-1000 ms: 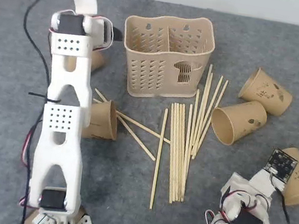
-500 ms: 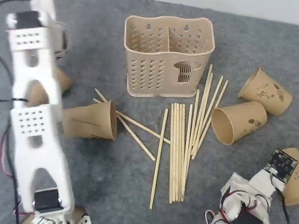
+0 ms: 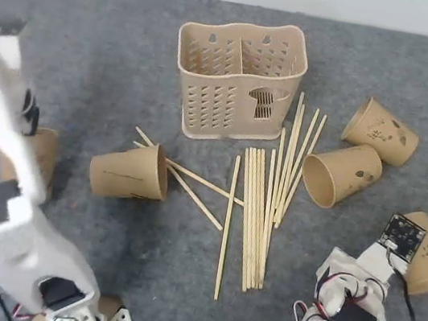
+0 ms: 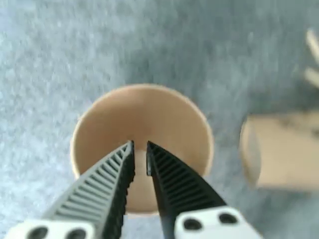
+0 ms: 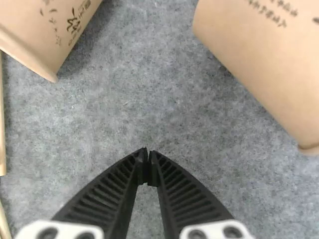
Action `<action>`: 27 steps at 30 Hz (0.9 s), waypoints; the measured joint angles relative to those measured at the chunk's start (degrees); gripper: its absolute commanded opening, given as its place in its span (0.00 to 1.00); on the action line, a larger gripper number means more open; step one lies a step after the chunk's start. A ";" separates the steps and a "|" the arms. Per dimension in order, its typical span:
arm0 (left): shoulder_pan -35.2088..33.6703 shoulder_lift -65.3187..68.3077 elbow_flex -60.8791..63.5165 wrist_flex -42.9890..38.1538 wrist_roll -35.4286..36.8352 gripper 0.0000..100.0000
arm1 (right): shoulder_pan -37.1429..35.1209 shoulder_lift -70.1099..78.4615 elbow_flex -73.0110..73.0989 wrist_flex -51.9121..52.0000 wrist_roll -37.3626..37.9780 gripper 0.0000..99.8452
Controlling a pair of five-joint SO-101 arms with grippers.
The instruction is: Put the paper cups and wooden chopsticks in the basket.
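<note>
I count at least five paper cups [image 3: 126, 173]; one basket [image 3: 207, 104]. The wooden chopsticks [image 3: 258, 216] overlap; over a dozen, I reckon.

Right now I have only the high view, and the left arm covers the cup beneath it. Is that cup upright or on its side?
Observer: Upright. The left wrist view looks straight down into the paper cup's open mouth.
Operator: Where is the left gripper relative to it?
Observer: The left gripper pinches the cup between its nearly shut tips, carrying it along.
Operator: And the right gripper?
Observer: The right gripper is shut over the grey carpet, between a lying cup and a second cup. It touches neither.
</note>
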 measured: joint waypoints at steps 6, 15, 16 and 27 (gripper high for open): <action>-2.81 -10.02 14.24 0.00 -8.88 0.04 | 0.00 0.00 0.00 0.00 0.00 0.01; -8.97 -24.18 23.21 0.00 -16.53 0.04 | 0.00 0.00 0.00 0.00 0.00 0.01; -9.49 -26.11 23.21 0.00 -16.70 0.04 | 0.00 0.00 0.00 0.00 0.00 0.01; -10.02 -42.29 25.14 0.00 -17.41 0.22 | 0.00 0.00 0.00 0.00 0.00 0.01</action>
